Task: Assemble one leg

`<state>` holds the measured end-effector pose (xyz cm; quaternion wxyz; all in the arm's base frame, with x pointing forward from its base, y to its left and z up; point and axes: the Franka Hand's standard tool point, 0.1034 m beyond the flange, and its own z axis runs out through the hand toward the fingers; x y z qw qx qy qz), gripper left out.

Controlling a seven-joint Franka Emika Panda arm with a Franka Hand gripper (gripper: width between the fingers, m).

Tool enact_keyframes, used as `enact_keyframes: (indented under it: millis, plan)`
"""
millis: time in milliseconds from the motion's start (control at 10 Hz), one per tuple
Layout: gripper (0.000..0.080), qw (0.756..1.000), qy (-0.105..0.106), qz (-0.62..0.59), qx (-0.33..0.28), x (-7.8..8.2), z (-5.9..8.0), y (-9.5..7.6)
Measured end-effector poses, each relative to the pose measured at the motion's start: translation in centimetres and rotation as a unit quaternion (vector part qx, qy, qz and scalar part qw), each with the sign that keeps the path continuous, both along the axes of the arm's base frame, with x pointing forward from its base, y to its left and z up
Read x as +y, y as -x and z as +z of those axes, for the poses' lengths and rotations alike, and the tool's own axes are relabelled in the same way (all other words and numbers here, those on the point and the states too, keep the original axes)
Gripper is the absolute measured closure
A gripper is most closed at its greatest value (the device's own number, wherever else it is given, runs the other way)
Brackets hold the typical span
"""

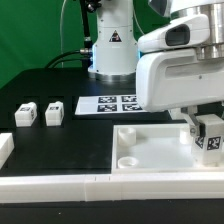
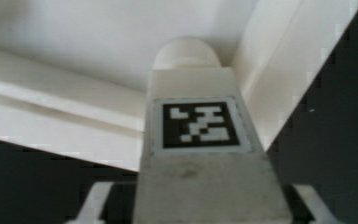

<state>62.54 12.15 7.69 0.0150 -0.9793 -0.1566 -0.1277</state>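
My gripper (image 1: pixel 205 128) is shut on the leg (image 1: pixel 211 139), a small white block with a black-and-white tag. It holds the leg upright over the near right corner of the large white square panel (image 1: pixel 158 152). In the wrist view the leg (image 2: pixel 199 130) fills the middle, tag facing the camera, with its rounded end toward the panel (image 2: pixel 69 95). The fingers (image 2: pixel 105 200) sit on both of its sides, so my gripper (image 2: pixel 202 208) is closed around it. Two more loose legs (image 1: pixel 27 113) (image 1: pixel 53 114) lie at the exterior view's left.
The marker board (image 1: pixel 113 104) lies behind the panel, in front of the arm's base (image 1: pixel 112 50). Long white bars (image 1: pixel 90 186) run along the front edge. Another white part (image 1: pixel 5 148) lies at the exterior view's left edge.
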Motion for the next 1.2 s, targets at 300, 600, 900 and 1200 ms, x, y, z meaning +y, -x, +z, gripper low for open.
enact_keyframes:
  millis: [300,600,900,1200]
  plan:
    - [0.0509,1.000,-0.001,-0.003,0.000,0.0,0.0,0.0]
    - [0.0509,0.995,-0.028,-0.097,0.007,-0.4,0.0,-0.1]
    - [0.0508,0.952,-0.089,-0.291,0.007,-1.4,-0.1,0.0]
    - [0.0505,0.882,-0.133,-0.452,0.011,-1.7,-0.1,0.2]
